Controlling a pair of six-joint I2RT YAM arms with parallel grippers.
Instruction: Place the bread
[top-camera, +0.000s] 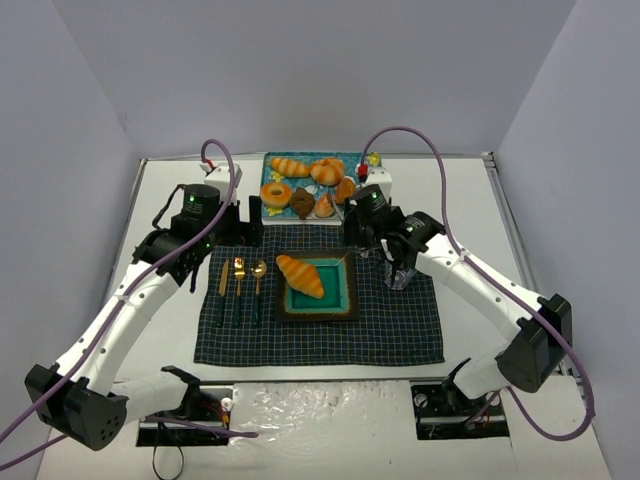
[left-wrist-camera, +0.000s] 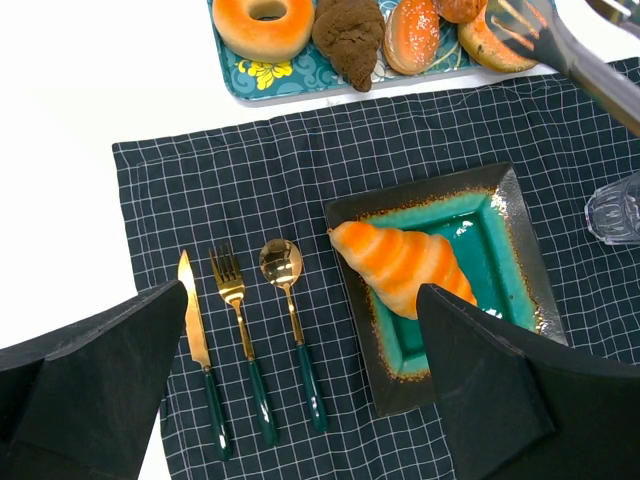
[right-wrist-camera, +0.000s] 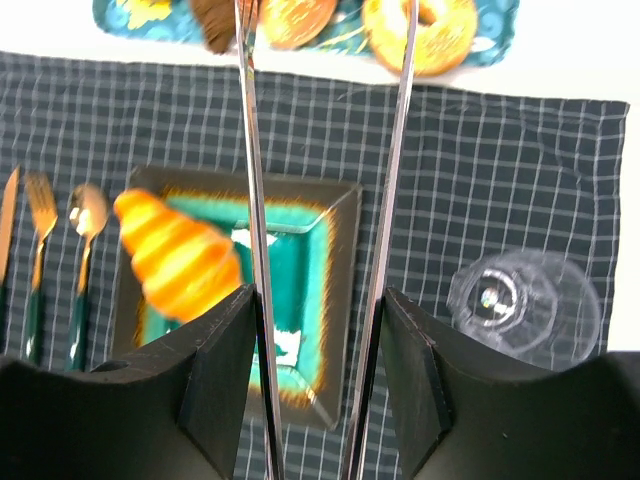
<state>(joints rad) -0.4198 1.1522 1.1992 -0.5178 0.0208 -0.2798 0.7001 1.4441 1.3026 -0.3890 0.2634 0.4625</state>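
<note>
The bread, an orange striped croissant (top-camera: 300, 276) (left-wrist-camera: 400, 265) (right-wrist-camera: 180, 260), lies diagonally on the teal square plate (top-camera: 345, 300) (left-wrist-camera: 510, 215) (right-wrist-camera: 340, 230). My right gripper (top-camera: 372, 212) (right-wrist-camera: 318, 300) is shut on a pair of metal tongs (right-wrist-camera: 395, 150) (left-wrist-camera: 570, 50). The tong arms stand apart with nothing between them, and their tips reach toward the tray beyond the plate. My left gripper (top-camera: 235, 225) (left-wrist-camera: 302, 290) hangs open above the cutlery and the plate's left edge, holding nothing.
A patterned tray (top-camera: 270, 160) (left-wrist-camera: 240, 85) (right-wrist-camera: 120, 15) of several pastries sits behind the dark checked placemat (top-camera: 400, 340). A gold knife (left-wrist-camera: 190, 320), fork (left-wrist-camera: 232, 300) and spoon (left-wrist-camera: 282, 265) lie left of the plate. A clear glass (top-camera: 400, 275) (left-wrist-camera: 615, 208) (right-wrist-camera: 520, 305) stands to its right.
</note>
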